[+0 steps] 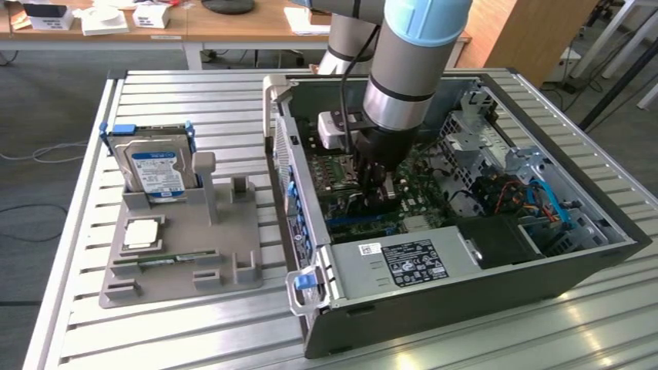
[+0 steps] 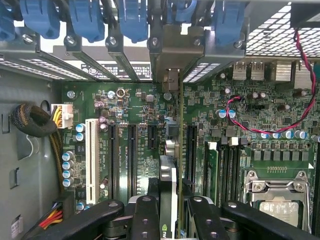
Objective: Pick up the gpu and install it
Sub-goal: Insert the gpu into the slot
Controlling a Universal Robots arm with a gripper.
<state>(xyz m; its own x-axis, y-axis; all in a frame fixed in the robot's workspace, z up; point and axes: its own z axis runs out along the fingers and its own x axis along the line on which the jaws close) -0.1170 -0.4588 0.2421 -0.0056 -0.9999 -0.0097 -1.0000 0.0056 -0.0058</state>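
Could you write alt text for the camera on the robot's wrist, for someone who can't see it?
Looking down past a black claw, which grips a thin gpu edge-on, standing upright over the green motherboard of an open computer case. Long black expansion slots run either side of the card, and blue clips line the case's rear bracket openings.

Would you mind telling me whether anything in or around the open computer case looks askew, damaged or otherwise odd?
Nothing stands out. The gpu stands edge-on between the gripper fingers, in line with the motherboard slots inside the case. On the grey holder, the hard drive sits upright.
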